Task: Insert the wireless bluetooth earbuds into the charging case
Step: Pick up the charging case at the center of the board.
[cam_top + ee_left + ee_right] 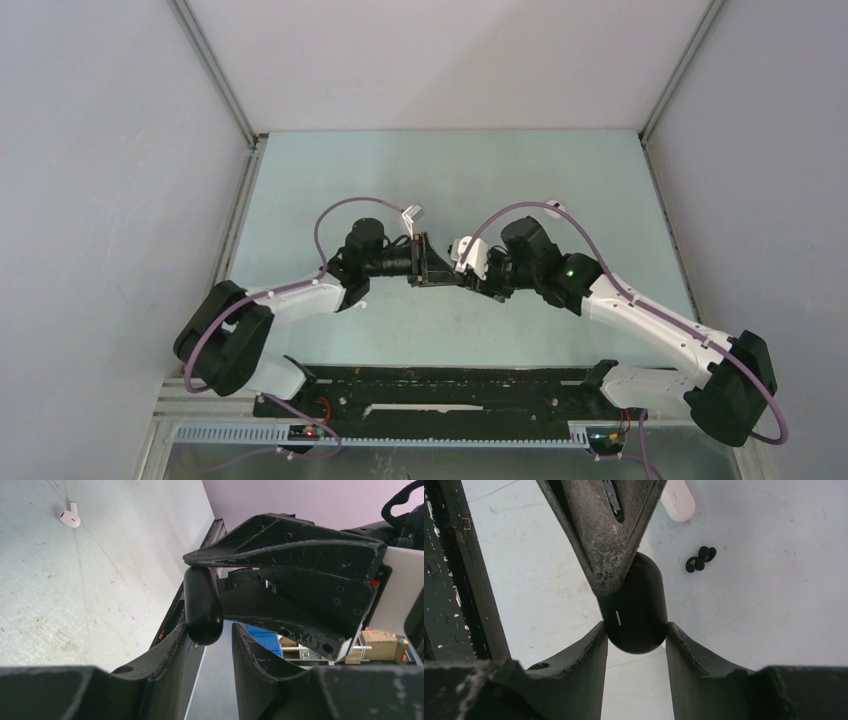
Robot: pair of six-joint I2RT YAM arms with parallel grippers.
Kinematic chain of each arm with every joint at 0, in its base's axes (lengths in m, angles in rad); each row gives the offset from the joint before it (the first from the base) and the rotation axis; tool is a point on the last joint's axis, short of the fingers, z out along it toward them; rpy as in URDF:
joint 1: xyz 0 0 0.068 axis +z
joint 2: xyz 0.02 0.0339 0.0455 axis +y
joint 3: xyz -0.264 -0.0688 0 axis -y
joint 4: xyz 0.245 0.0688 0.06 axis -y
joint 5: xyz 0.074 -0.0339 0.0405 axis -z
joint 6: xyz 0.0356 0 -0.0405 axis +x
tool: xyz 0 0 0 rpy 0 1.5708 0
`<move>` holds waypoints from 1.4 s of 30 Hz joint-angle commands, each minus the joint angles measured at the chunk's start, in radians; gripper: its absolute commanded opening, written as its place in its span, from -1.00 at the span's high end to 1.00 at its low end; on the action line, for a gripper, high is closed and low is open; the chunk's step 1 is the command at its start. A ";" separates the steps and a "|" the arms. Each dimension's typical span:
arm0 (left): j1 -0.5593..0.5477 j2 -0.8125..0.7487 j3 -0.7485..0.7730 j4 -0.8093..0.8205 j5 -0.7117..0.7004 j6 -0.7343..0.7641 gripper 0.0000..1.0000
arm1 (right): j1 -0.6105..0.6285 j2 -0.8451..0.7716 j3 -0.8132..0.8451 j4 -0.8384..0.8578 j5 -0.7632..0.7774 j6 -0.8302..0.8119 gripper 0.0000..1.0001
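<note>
Count: 1 black charging case (636, 605), 1 white case (678, 500) (only one end in view), 2 black earbuds (700, 560), 1 white earbud (70, 516).

Right pincer (634, 630) is clenched on one end of the black charging case, both fingers touching it. Left pincer (209, 630) is released: the case's other end sits between its jaws, touching one finger with a gap to the other. A left finger hides part of the case from the right wrist camera.

The black earbuds lie touching each other on the table (774, 605), just beyond the right pincer's tips. The white case is further beyond. The white earbud lies well apart from the left pincer.
</note>
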 commanded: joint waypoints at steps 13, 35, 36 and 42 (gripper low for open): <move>-0.020 0.059 0.045 0.077 0.034 -0.018 0.45 | 0.012 -0.012 0.003 0.045 -0.035 0.007 0.29; -0.300 -0.225 -0.020 -0.272 -0.383 0.737 1.00 | -0.436 0.189 0.205 -0.506 -0.983 -0.200 -0.05; -0.300 -0.231 -0.034 -0.243 -0.382 0.732 1.00 | -0.433 0.211 0.220 -0.569 -0.995 -0.259 -0.03; -0.301 -0.262 -0.076 -0.119 -0.358 0.714 1.00 | -0.391 0.257 0.250 -0.689 -0.983 -0.378 -0.06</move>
